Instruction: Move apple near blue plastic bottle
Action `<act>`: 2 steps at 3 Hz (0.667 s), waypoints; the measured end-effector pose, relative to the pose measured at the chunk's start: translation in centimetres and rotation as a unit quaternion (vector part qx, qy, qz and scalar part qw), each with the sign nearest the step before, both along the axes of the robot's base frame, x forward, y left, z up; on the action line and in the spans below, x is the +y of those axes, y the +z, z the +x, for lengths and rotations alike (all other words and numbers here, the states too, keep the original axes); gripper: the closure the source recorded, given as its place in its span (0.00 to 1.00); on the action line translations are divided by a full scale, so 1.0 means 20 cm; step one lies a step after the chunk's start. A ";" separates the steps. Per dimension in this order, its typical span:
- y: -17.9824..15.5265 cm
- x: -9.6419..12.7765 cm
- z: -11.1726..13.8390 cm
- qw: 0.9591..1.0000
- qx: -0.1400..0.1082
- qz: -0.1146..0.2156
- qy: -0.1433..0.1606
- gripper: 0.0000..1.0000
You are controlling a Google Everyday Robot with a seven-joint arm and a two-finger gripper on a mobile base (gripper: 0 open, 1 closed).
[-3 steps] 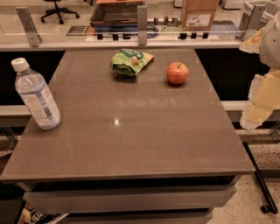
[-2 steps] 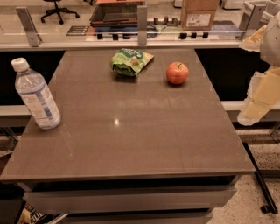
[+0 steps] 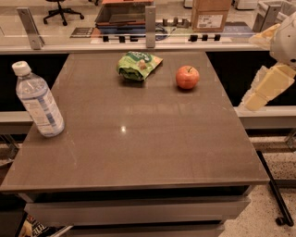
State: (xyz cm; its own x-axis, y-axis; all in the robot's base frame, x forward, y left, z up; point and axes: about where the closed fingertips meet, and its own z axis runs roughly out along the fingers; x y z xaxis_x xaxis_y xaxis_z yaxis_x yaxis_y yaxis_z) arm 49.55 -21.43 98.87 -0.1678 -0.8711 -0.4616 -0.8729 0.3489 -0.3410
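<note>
In the camera view, my gripper (image 3: 268, 88) hangs at the far right edge, off the side of the table (image 3: 138, 157) and over the gap beside it. It shows as a pale yellowish piece below a rounded white part of my arm. I cannot tell how far open it is. It touches nothing on the table and is well apart from the apple.

The apple (image 3: 187, 77) sits on the far part of the tabletop, right of the middle, stem up. It is red-orange with a lighter patch near the top. Just to its left, apart from it, lies a crumpled green snack bag (image 3: 138, 65).

The blue plastic bottle (image 3: 39, 104) stands near the table's left edge, closer to the camera than the apple and well apart from it. It is clear, with a white cap and a blue-and-white label, and appears to lean slightly. The wide brown tabletop lies between the bottle and the apple.

Behind the table runs a low rail with an upright metal post (image 3: 150, 27). Beyond it stand a cardboard box (image 3: 210, 14) and the base of an office chair (image 3: 62, 9).
</note>
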 end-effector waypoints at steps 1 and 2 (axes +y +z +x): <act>-0.07 0.03 0.20 0.998 -0.022 0.049 -0.024 0.00; -0.13 0.07 0.36 0.995 -0.040 0.073 -0.063 0.00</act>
